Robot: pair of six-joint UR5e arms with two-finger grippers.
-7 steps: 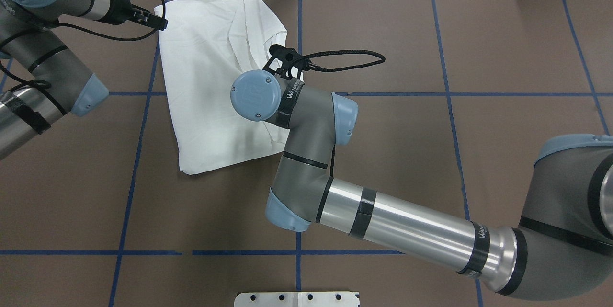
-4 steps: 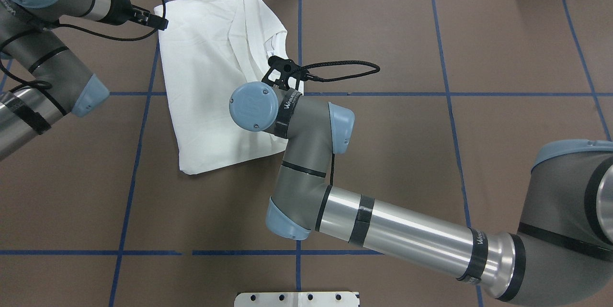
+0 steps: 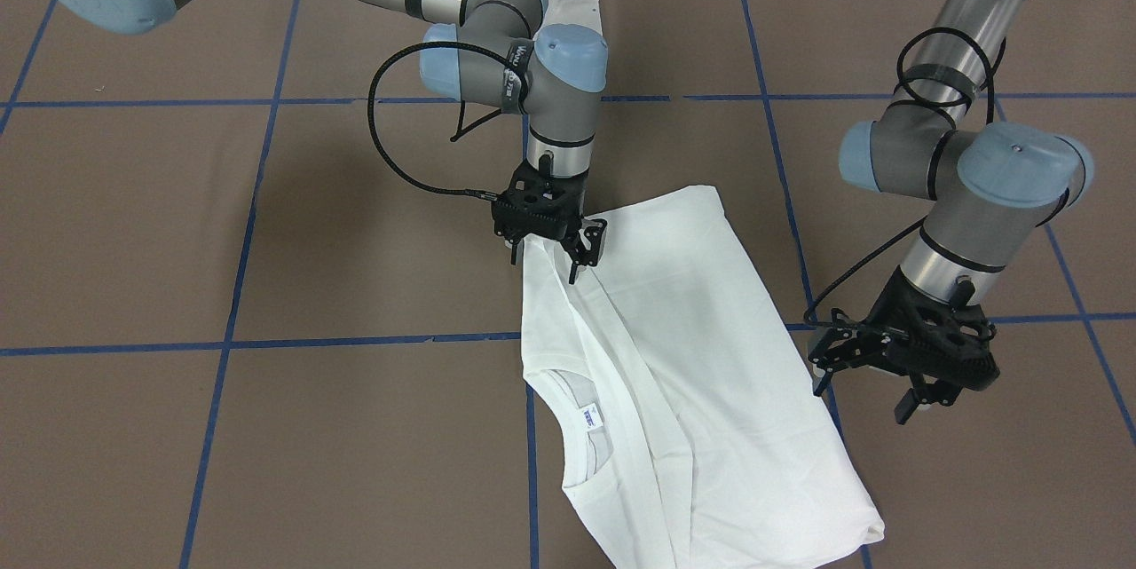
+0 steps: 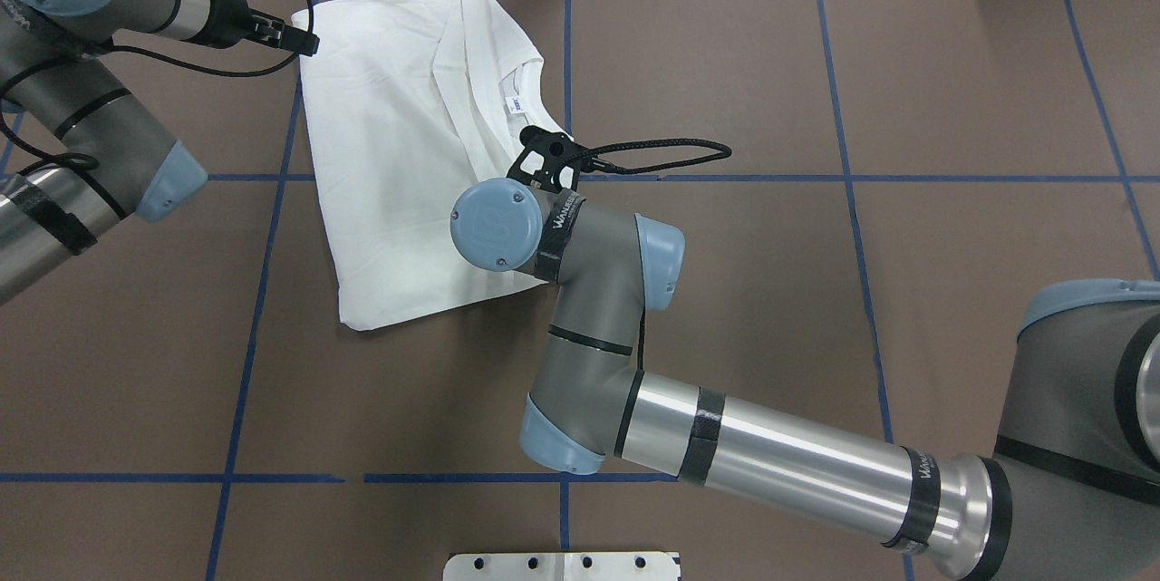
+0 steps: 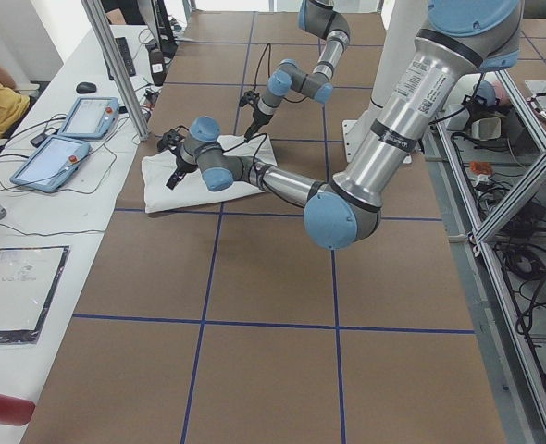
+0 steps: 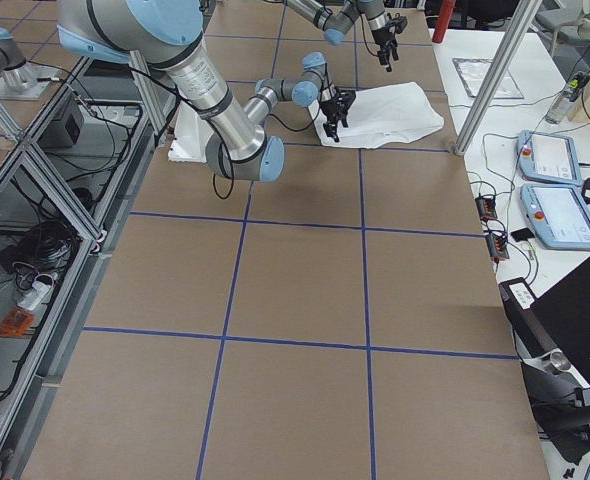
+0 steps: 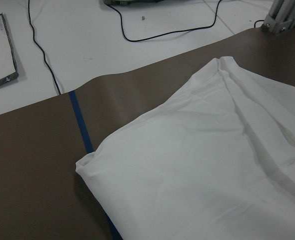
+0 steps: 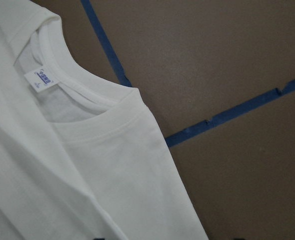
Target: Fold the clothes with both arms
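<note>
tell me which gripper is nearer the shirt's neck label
Right. The right gripper is over the shirt edge that the neck label lies near; the left gripper hangs beside the opposite edge.

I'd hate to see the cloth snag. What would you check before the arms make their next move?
1. Shirt wholly on the table: ok.
2. Right pincer shut on the shirt's edge: not ok, fingers apart there.
3. Left pincer holding cloth: not ok, open beside the opposite edge.
4. Neck label visible: ok, facing up.
5. Right arm's cable clear of the shirt: ok.
</note>
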